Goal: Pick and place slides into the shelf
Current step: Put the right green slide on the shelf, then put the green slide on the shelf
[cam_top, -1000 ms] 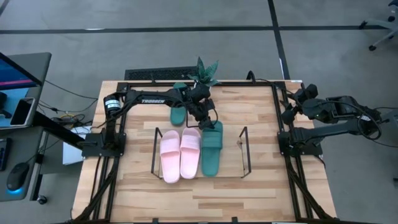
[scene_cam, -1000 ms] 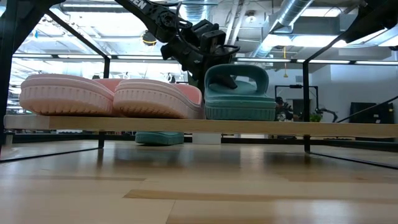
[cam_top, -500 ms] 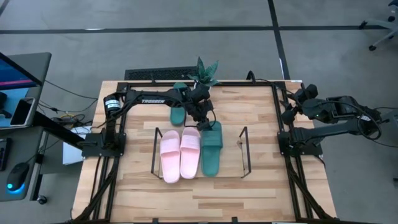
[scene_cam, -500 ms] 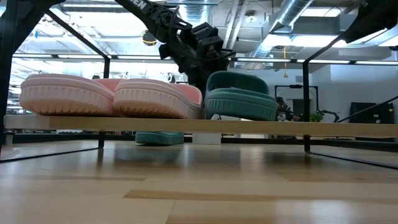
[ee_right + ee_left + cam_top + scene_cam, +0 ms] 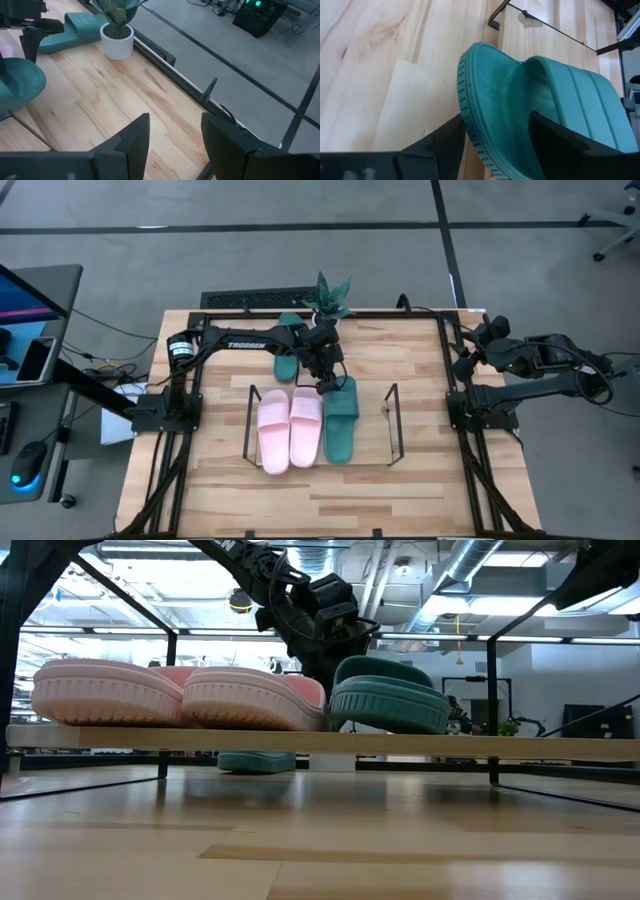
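Green foam fills the gap between the jaws of the left gripper (image 5: 326, 380): the third slide (image 5: 341, 418), a dark green one, lies on the shelf (image 5: 392, 425) beside the two pink slides (image 5: 290, 427), its back end still between the fingers. In the left wrist view the fingers (image 5: 445, 145) stand wide on either side of the slide's edge, seemingly clear of the foam, so the gripper reads as open and the slide as released. A second ago the slide sat more upright in a closing grip, strap end raised; since then the jaws have spread and, in the low view, it has dropped and now rests slightly tilted on the shelf board, with the gripper lowered a little. The step in hand looks like the release of the third slide. Next the left gripper would need to lift straight out so a finger does not drag the slide, then reach for the last green slide (image 5: 287, 357), which lies on the table just behind it, near the plant. The right gripper (image 5: 470, 350) waits at the table's right edge, jaws apart and holding nothing, well away from the shelf, unchanged.
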Controlling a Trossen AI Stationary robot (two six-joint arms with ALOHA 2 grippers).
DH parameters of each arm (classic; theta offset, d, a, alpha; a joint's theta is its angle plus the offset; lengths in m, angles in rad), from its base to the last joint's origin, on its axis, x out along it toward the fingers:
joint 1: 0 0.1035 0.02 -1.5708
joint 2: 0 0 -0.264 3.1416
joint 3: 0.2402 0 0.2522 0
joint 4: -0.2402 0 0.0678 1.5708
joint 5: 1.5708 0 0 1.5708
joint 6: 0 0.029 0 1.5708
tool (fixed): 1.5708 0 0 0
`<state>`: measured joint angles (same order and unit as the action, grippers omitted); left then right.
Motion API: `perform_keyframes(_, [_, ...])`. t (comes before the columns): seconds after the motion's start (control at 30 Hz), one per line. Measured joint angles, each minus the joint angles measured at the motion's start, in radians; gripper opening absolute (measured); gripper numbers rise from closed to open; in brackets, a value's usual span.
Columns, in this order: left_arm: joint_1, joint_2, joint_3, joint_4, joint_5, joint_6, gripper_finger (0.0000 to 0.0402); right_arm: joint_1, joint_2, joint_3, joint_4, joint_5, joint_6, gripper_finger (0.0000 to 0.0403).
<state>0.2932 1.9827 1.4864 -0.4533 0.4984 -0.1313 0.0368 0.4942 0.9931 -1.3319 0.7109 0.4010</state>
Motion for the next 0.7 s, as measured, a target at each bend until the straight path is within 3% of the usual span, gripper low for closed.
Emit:
perform_keyframes(0.47, [-0.001, 0.0, 0.0, 0.029, -0.017, 0.012, 0.0204, 0.0, 0.0, 0.0, 0.0, -0.003, 0.0, 0.0169])
perform_keyframes(0.7, [-0.002, 0.0, 0.0, 0.006, -0.099, 0.01, 0.0204, 0.0, 0.0, 0.0, 0.0, -0.004, 0.0, 0.0169])
